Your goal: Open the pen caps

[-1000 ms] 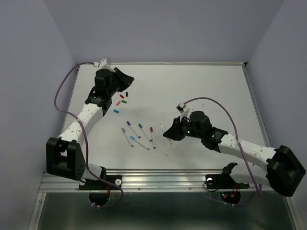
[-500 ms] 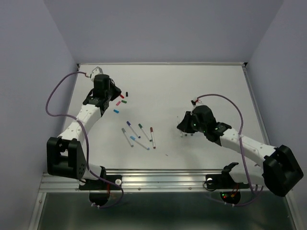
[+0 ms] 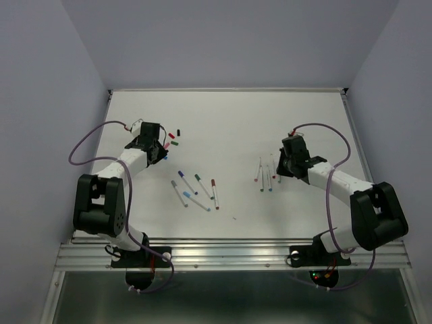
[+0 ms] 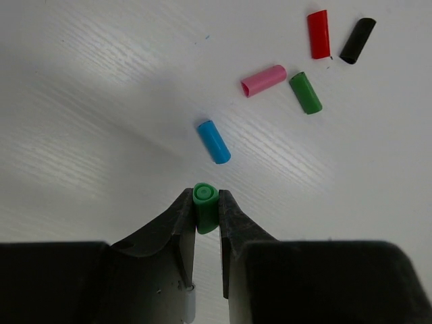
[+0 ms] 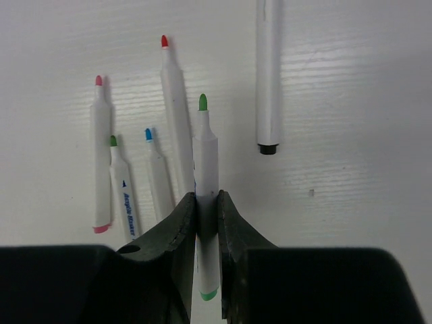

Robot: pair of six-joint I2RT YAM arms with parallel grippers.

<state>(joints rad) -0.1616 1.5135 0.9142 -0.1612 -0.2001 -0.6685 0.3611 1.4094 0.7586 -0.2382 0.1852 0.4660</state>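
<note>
Beyond left gripper, five loose pen caps.

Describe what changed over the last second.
The right end effector, shut on a thin white green-tipped pen, swung from the middle rightward to the uncapped pens. The left end effector, shut on a small green plastic cap, drew back toward its base, beside the loose caps. The central group of pens stayed put.

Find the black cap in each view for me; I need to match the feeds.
Top external: black cap sits left of centre, above the middle.
Left wrist: black cap is in the upper right corner.
Right wrist: not in it.
Shared landmark: the red cap lies just beside it in the top and left wrist views.
</note>
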